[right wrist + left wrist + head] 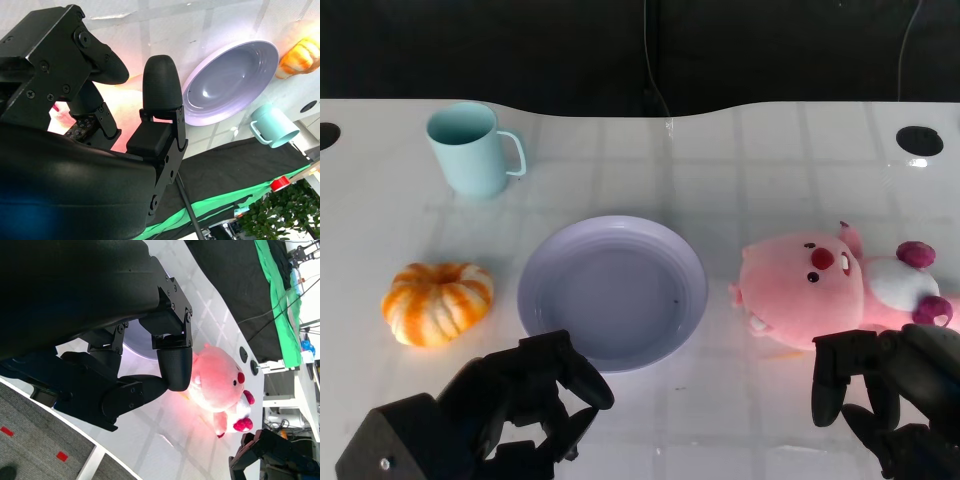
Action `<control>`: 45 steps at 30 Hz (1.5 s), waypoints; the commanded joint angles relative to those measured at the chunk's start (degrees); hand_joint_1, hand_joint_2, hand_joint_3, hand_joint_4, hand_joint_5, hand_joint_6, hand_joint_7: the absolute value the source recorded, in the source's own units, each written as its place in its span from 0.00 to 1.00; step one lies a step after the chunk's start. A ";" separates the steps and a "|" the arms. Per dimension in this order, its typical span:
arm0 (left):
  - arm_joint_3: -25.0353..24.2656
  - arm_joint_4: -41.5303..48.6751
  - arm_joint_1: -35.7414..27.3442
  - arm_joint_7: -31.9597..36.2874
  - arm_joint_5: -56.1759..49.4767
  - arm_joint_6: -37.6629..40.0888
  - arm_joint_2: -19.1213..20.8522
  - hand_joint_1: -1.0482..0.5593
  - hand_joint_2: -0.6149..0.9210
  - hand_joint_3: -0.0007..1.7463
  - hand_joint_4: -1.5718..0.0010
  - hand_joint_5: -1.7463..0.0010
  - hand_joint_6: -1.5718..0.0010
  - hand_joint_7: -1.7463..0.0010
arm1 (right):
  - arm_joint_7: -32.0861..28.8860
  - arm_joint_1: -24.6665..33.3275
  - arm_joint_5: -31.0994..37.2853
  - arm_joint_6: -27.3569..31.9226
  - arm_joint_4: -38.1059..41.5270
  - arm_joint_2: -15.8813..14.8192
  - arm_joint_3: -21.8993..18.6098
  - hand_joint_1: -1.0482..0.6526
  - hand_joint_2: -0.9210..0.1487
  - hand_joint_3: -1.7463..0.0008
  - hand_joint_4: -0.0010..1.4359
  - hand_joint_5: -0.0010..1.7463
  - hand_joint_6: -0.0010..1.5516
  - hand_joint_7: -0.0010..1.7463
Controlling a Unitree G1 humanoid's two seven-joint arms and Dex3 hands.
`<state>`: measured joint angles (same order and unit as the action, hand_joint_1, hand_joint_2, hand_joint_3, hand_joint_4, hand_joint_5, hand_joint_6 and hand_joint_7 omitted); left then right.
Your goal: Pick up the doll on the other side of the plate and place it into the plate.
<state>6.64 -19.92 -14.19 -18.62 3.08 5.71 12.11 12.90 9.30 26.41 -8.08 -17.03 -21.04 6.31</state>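
Table (770,160) white, glossy, faint grid lines; black backdrop (520,45) behind.

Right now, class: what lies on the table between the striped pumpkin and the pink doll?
The lavender plate, empty, sits between the pumpkin and the doll, touching neither; the head view shows it best.

No text, label, brand, number or sign can be read in any of the views.
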 commanded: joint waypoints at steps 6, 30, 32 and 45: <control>-0.27 0.31 0.49 -0.31 0.14 0.08 0.69 0.50 0.89 0.46 0.59 0.00 0.58 0.23 | -0.25 -0.35 0.08 -0.01 0.09 -0.67 -0.06 0.65 0.61 0.22 0.64 1.00 0.55 0.80; -0.62 0.66 0.58 -0.48 0.37 -0.10 0.90 0.51 0.88 0.47 0.59 0.00 0.59 0.23 | -3.51 -0.31 -0.33 4.05 -1.84 2.67 -1.92 0.60 0.24 0.67 0.53 0.58 0.45 0.34; -0.73 0.76 0.57 -0.52 0.52 0.00 0.89 0.51 0.88 0.47 0.59 0.00 0.58 0.23 | -4.16 -0.57 -0.39 4.45 -2.52 2.91 -2.65 0.56 0.17 0.77 0.48 0.52 0.42 0.26; -0.67 0.31 0.31 -0.55 0.55 0.16 0.90 0.50 0.89 0.47 0.60 0.00 0.59 0.23 | -4.01 -1.52 1.03 7.68 -9.22 1.60 -6.82 0.38 0.01 0.98 0.20 0.28 0.23 0.04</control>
<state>6.45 -19.22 -14.10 -18.67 3.18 5.71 12.19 8.30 8.34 26.80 -1.61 -24.14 -18.22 0.69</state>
